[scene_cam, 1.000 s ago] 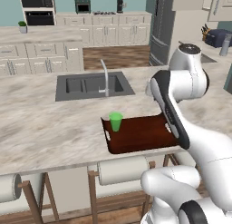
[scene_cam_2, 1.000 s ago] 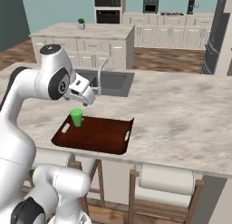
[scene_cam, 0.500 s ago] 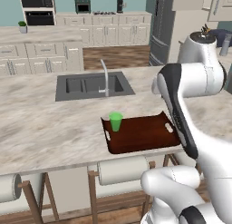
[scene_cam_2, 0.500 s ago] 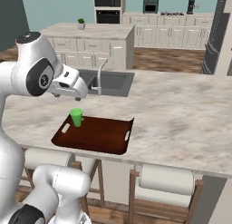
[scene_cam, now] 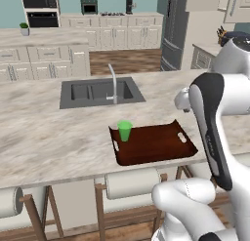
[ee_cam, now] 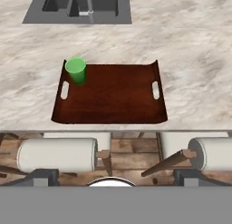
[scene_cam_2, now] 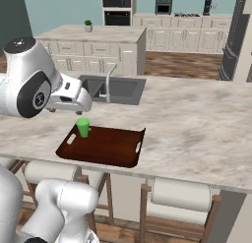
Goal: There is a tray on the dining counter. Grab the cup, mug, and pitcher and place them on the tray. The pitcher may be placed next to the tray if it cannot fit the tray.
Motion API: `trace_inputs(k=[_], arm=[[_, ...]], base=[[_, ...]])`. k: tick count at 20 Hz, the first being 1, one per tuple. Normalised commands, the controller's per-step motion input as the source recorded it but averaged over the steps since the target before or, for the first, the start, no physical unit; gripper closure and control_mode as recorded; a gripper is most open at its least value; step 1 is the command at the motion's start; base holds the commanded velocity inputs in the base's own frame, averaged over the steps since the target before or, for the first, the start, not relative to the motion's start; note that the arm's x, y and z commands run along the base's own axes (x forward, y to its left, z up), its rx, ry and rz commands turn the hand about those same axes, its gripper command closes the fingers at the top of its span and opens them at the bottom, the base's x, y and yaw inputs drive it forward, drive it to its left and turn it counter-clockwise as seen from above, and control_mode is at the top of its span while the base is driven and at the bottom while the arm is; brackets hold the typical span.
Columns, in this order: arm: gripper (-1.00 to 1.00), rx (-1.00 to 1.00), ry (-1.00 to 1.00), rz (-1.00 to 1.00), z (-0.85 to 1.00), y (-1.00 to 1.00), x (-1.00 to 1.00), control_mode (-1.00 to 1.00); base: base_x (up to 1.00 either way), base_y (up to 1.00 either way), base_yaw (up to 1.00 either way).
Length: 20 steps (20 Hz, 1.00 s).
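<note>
You see the cup (scene_cam: 124, 130) upright in the tray's (scene_cam: 161, 148) corner nearest the sink (scene_cam: 100, 91); your end effector's fingers stand spread, holding nothing.

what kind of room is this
A home kitchen, rendered rather than real. The marble-patterned dining counter has a sunken sink with a faucet, and there are cabinets and a wall oven behind.

A bright green cup (scene_cam: 125, 130) on a dark reddish-brown tray (scene_cam: 156, 146), atop a beige marble-patterned bench (scene_cam: 44, 137) with a grey sink (scene_cam: 100, 91). Teal walls, cream cabinets (scene_cam: 122, 37) and a wood-brown floor (scene_cam: 127, 67) lie behind the white, dark-jointed arm (scene_cam: 215, 123).
</note>
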Motion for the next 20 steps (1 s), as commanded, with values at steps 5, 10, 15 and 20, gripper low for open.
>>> trace_inputs(k=[5,10,15,20], arm=[[-1.00,0.00,0.00,0.02,0.00,-0.01,-0.33,-1.00],[-1.00,0.00,0.00,-0.01,0.00,0.00,-0.20,-1.00],[-1.00,0.00,0.00,-0.05,0.00,0.00,-0.15,-1.00],[-1.00,0.00,0.00,0.00,0.00,0.00,-0.23,-1.00]], base=[[0.00,0.00,0.00],[0.00,0.00,0.00],[0.00,0.00,0.00],[0.00,0.00,0.00]])
